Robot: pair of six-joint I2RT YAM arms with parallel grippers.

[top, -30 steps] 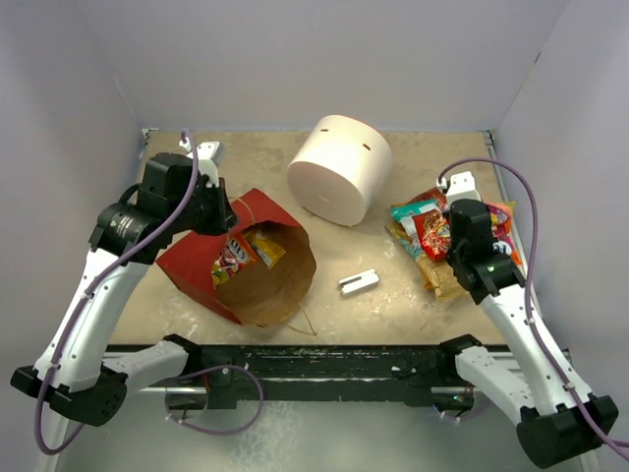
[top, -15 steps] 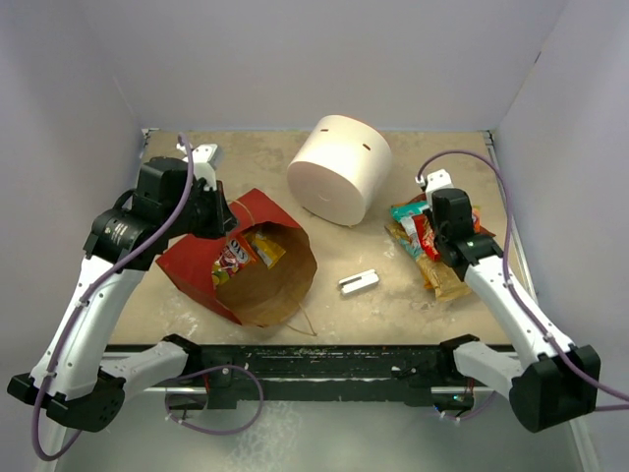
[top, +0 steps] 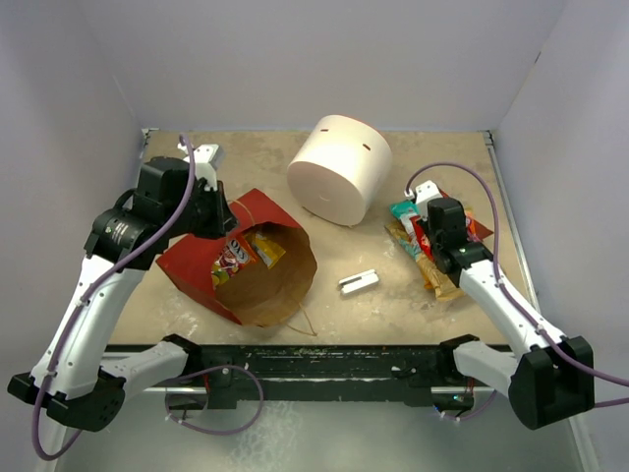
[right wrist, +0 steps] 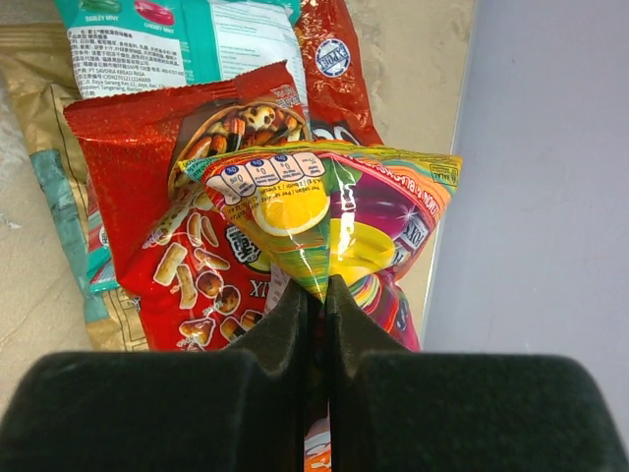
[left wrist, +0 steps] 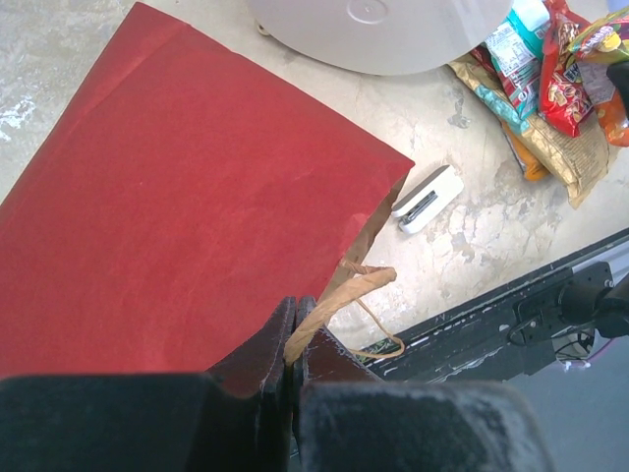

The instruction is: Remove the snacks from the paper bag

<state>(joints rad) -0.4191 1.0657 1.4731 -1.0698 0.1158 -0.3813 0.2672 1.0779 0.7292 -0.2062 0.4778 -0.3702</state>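
Partly done: snacks point(top: 418, 218) lie on the bench point(top: 393, 305) right of the paper bag point(top: 197, 264); two packets point(top: 244, 254) are left inside. The left fingers point(left wrist: 267, 369) clamp its handle point(left wrist: 339, 295), the right fingers point(right wrist: 287, 324) a yellow packet point(right wrist: 324, 211).

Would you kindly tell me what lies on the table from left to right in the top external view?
paper bag → small white bracket → snacks heaped outside the bag
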